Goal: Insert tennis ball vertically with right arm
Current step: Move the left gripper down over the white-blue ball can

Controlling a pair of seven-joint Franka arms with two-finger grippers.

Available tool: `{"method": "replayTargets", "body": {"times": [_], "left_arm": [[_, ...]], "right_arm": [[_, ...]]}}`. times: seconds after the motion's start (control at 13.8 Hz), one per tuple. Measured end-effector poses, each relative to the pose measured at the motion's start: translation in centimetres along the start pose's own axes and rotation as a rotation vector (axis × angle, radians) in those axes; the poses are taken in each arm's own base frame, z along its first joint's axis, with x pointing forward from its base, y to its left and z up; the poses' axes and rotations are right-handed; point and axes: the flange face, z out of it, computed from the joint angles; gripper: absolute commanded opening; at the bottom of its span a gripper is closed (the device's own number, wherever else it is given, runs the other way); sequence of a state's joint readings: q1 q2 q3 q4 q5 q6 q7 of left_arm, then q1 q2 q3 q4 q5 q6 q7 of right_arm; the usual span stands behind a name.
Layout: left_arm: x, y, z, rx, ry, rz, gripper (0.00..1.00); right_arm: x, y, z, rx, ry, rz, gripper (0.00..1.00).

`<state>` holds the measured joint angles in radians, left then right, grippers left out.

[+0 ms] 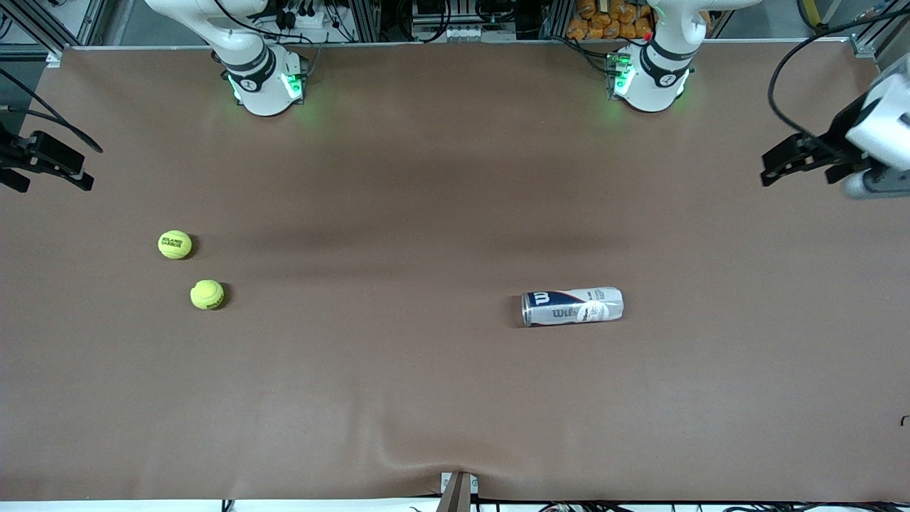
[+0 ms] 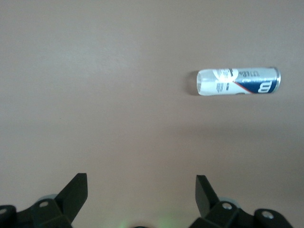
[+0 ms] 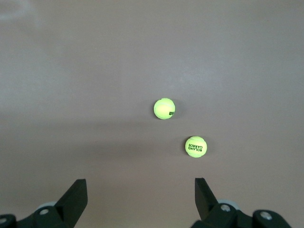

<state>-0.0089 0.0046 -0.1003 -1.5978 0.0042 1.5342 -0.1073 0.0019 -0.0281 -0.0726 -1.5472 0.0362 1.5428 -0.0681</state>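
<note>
**Both arms at the table ends, balls and can just lying there**

I'm looking at a brown table with not much on it. Two yellow-green tennis balls are sitting toward the right arm's end: the lettered ball reading ROLAND GARROS, and the plain ball just beside it, a bit nearer the front camera. They're close but not touching. The Wilson ball can is lying on its side toward the left arm's end, well apart from both balls, with its open mouth pointing toward the right arm's end. Nothing is lying between the balls and the can.

The right gripper is hanging over the table edge at its own end, fingers spread wide and holding nothing, its wrist camera looking down at both balls. The left gripper is moving over its own end, fingers also wide apart and empty, with the can in its wrist view.
</note>
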Motion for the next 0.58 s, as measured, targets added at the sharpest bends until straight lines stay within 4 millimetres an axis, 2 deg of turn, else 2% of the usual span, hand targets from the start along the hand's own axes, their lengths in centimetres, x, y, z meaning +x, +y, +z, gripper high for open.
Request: {"method": "replayTargets", "body": {"times": [0.15, 0.29, 0.44, 0.58], "left_arm": [[2.2, 4.6, 4.2, 0.028, -0.034, 0.086, 1.00], [4.2, 10.7, 9.9, 0.092, -0.072, 0.201, 1.00], [5.1, 16.6, 15.6, 0.162, -0.109, 0.313, 1.00], [5.2, 21.8, 20.3, 0.247, -0.139, 0.432, 1.00]], "right_arm": [[0.0, 0.2, 0.1, 0.000, -0.002, 0.003, 1.00], [0.0, 0.2, 0.1, 0.000, -0.004, 0.004, 1.00], [0.0, 0.3, 0.1, 0.000, -0.005, 0.006, 1.00], [0.0, 0.3, 0.2, 0.000, -0.006, 0.006, 1.00]]}}
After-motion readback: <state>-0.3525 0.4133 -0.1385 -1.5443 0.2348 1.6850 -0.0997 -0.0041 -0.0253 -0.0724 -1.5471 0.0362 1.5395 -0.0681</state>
